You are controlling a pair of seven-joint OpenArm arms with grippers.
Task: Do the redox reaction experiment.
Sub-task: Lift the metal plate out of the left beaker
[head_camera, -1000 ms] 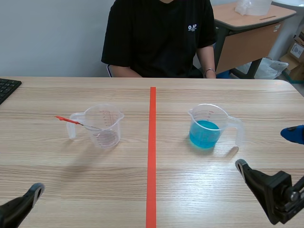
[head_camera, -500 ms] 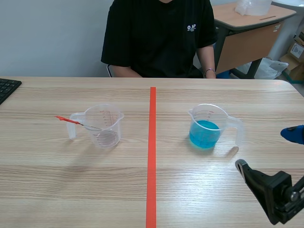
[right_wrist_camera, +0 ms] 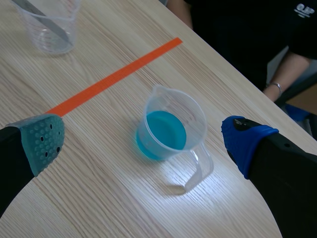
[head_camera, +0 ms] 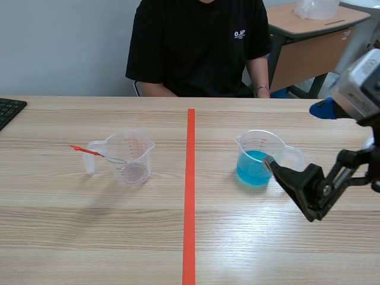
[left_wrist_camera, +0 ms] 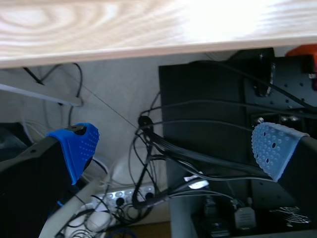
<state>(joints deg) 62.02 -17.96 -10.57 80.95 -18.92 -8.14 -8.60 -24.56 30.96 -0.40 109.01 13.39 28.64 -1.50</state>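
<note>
Found the blue-liquid beaker [head_camera: 256,159] upright on the table [head_camera: 89,237], right of the orange-red tape line [head_camera: 190,196], more than half full, handle turned away from the line. Logged the right gripper [right_wrist_camera: 143,142] raised over the table, fingers spread wide with nothing between them; in its wrist view, beaker ahead of and between the two pads, untouched. In the scene view, noted one black finger [head_camera: 297,184] crossing in front of the beaker's lower handle side and hiding part of it; made out the other finger only as a blue pad tip higher up, the rest of the arm cut off at the edge. Logged the left gripper [left_wrist_camera: 176,148] likewise spread, holding nothing, out of the scene view altogether. From its wrist camera, saw only the top of the table edge, a tangle of cables [left_wrist_camera: 148,163], a black box [left_wrist_camera: 198,84] and a white power strip [left_wrist_camera: 124,198], partly cut off. Found a second, clear beaker [head_camera: 129,155] left of the line, well apart from the first, with a thin rod [head_camera: 86,150], red at its outer end, leaning over the rim; could not tell its contents through the clear wall. Recorded a person [head_camera: 196,47] in a black shirt seated across the table, hands hidden behind its far edge, and a keyboard [head_camera: 9,110], mostly cut off.
</note>
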